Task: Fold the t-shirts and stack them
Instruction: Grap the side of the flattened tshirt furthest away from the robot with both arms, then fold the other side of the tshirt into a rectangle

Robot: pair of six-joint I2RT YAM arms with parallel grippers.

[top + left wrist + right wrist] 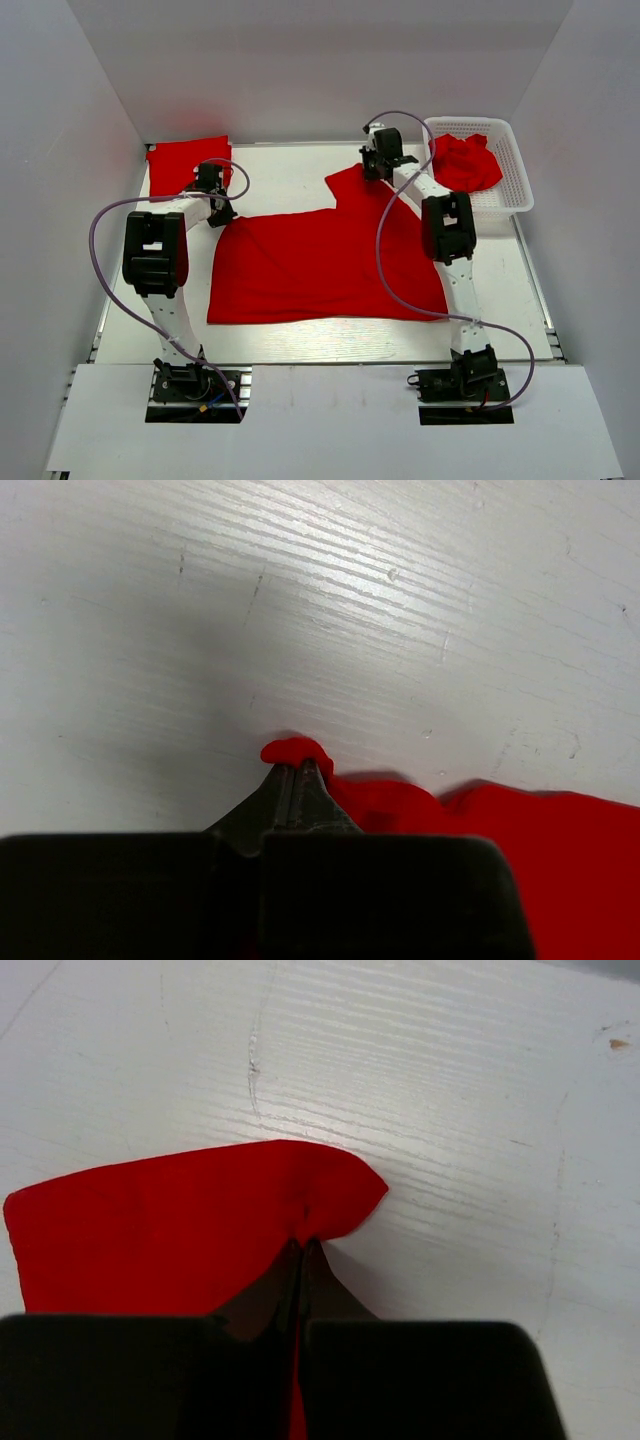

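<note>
On the tabletop a shirt is spread flat, its long axis laid left to right, one flap pointed toward the far edge. Its far corners are pinched by the closed left hand and right hand. Only a nub is held at left, and it could be lost if the cloth is pulled unevenly.

We list one white table with a faint wood grain. Lying on it are a spread t-shirt, red, centre; a folded t-shirt, red, far left corner; and a white lattice basket, far right corner.
</note>
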